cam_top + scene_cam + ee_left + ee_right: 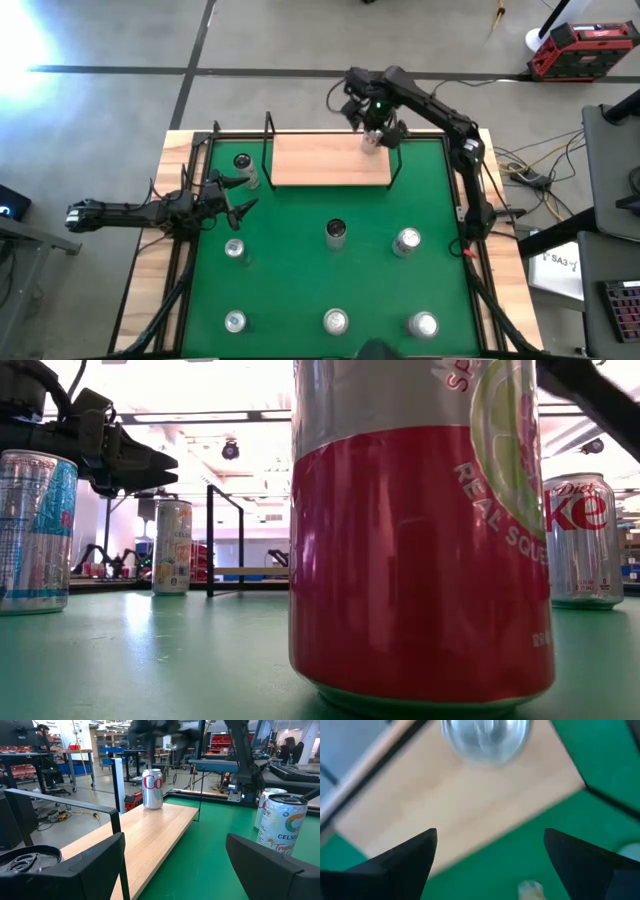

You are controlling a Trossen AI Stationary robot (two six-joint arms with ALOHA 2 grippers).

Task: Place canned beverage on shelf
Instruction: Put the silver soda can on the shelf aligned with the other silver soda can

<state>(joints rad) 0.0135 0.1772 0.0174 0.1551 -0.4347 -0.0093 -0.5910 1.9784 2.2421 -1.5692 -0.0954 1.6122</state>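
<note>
The shelf (pixel 320 162), a light-wood board framed by black rods, stands at the far middle of the green mat. A silver-and-red can (pixel 371 141) stands upright on its base at the board's far right corner; it also shows in the left wrist view (pixel 152 789) and in the right wrist view (pixel 485 735). My right gripper (pixel 490 840) is open above that can, pointing down, and touches nothing; in the high view it (pixel 373 127) hangs over the corner. My left gripper (pixel 243 195) is open and empty at the mat's left side, beside another can (pixel 242 165).
Several more cans stand on the green mat (pixel 300 285): a middle row (pixel 335 232) and a near row (pixel 335 321). A red-and-silver can (pixel 420 530) fills the low view. The shelf's black posts (pixel 268 125) rise at its corners. People show in the room behind.
</note>
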